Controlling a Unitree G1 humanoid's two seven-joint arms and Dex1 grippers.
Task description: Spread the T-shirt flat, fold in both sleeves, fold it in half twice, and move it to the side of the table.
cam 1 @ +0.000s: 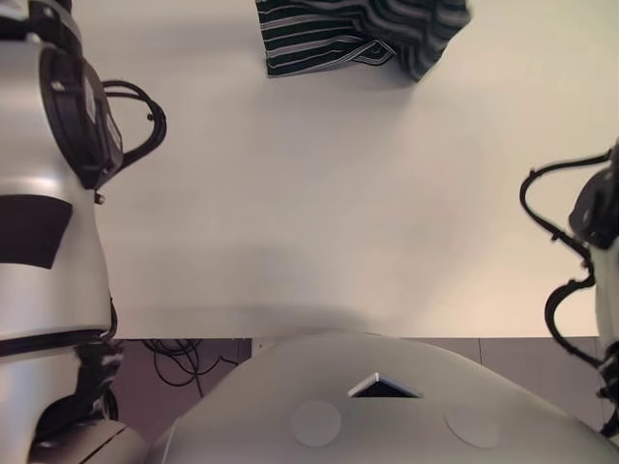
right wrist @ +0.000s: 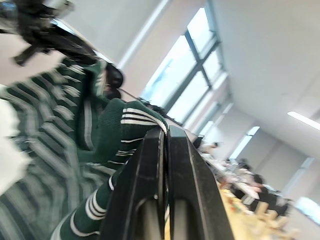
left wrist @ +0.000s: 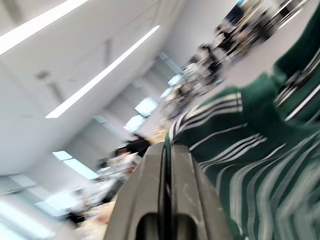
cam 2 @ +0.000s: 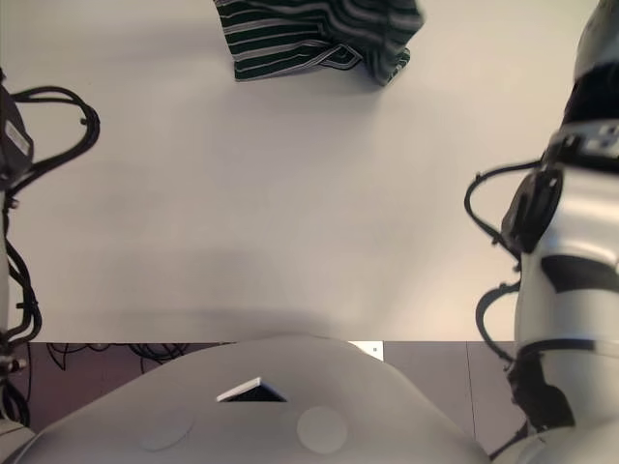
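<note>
L gripper (left wrist: 167,149) pinches T-shirt (cam 1: 358,34) hem, fingers pressed tight. R gripper (right wrist: 165,131) likewise nips cloth at its tips. T-shirt hangs bunched betw. both, table (cam 1: 319,213) beneath. Risk: thin edge grips slip if arms pull apart unevenly; cloth would drop crumpled, not flat.

The silver-and-black left arm (cam 1: 48,193) stood at nine o'clock, the right arm (cam 2: 571,242) at three. The grey two-finger left gripper (left wrist: 167,148) and the black right gripper (right wrist: 165,131) were both clamped tight — each pinching the green white-striped T-shirt (left wrist: 260,150).
</note>
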